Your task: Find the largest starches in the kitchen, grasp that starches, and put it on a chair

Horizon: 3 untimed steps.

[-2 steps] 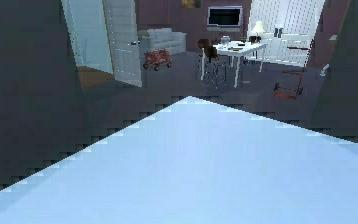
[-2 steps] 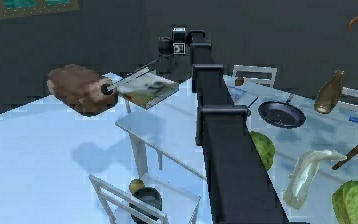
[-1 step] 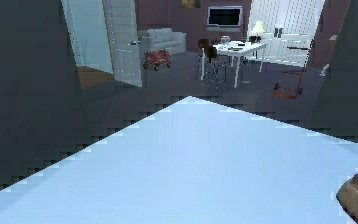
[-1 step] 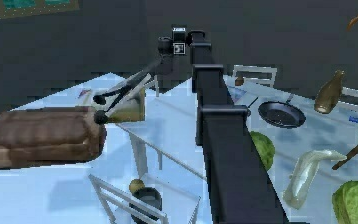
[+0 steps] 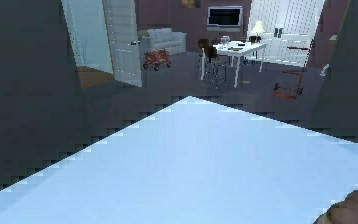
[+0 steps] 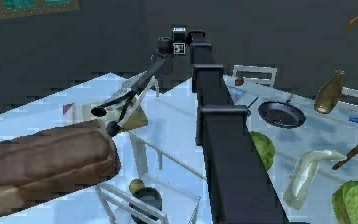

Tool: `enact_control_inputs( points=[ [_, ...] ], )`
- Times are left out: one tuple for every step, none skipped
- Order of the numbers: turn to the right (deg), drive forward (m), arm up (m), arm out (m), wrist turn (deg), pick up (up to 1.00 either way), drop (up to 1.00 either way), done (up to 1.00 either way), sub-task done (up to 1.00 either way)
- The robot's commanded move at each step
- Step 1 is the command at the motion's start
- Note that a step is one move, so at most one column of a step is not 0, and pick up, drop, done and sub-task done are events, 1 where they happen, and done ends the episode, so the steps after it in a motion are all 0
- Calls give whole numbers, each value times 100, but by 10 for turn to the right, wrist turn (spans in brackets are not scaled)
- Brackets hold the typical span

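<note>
- Currently, in the arm side view, the loaf of bread hangs in the air at the lower left of the frame, its long side running left to right.
- The arm rises from the bottom edge just right of centre. The gripper reaches down and left from the arm's far end, and its thin fingers end near the loaf's upper right corner.
- I cannot tell how the fingers are set, but they have hold of the loaf; a tan wedge shows right by their tips.
- Right of the arm I note a dark pan, a brown bottle, a pale long thing and a green ball, all on the tabletop.
- A white chair stands beyond the table, upper right of centre.
- In the forward view the pale tabletop spans the lower frame, with a brown lump in the lower right corner.
- Beyond it, at upper centre, I see a white table with a dark chair beside it, a grey armchair, a wall screen and white double doors.
</note>
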Motion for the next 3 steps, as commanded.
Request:
enact_control_inputs(
  points=[
    [0,0,0,-44,0,0,0,0,0],
    [-450,0,0,0,0,0,0,0,0],
    [-60,0,0,0,0,0,0,0,0]
  ],
)
